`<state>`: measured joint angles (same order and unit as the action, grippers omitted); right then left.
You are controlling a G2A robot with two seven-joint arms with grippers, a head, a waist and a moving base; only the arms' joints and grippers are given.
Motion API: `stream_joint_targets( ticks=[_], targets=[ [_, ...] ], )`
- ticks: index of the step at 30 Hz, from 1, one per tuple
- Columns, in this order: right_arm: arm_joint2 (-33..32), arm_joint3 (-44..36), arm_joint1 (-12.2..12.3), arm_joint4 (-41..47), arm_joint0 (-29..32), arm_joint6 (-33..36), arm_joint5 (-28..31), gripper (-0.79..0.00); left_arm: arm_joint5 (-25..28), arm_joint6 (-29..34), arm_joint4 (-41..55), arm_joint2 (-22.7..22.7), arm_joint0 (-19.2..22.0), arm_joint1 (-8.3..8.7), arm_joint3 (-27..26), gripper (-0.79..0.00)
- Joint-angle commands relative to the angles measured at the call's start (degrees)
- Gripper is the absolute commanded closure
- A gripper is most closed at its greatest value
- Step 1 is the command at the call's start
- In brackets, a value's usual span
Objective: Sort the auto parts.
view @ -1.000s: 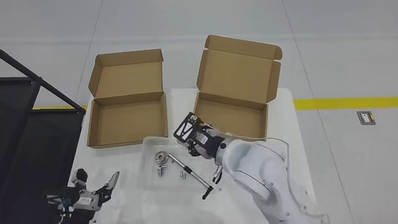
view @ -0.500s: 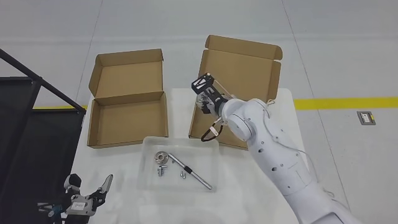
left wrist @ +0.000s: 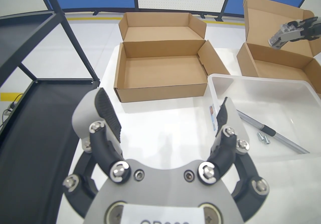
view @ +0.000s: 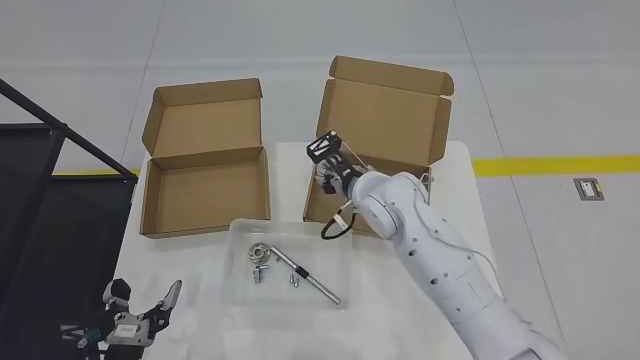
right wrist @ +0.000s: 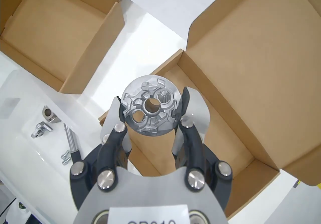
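Observation:
My right gripper is shut on a round grey metal disc with holes and raised lugs, held above the far left part of the right cardboard box. The top view puts that gripper over the right box. The clear plastic tray holds a metal rod, a small ring part, a bracket and bolts. My left gripper stands open and holds nothing, raised over the table's front left corner.
The left cardboard box lies open with nothing in it. A black metal rack stands left of the table. White table surface lies between the left gripper and the tray.
My right arm carried the disc back over the right box and lowered it slightly. The left gripper stayed nearly still at the front corner.

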<state>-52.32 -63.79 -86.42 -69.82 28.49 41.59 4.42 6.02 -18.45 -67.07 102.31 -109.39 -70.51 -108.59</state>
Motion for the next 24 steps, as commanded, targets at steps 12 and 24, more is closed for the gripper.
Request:
stream_joint_targets(
  ticks=[12,24],
  targets=[
    [3.7,26.0,-4.8,5.8,-8.3,-8.5,-4.4,0.000,0.0,0.0,0.0,0.0,0.0,0.00,0.0,-0.785],
    [4.1,39.8,-8.2,10.9,-12.9,-15.3,-1.9,-0.348,0.0,0.0,0.0,0.0,0.0,0.00,0.0,-0.785]
  ],
)
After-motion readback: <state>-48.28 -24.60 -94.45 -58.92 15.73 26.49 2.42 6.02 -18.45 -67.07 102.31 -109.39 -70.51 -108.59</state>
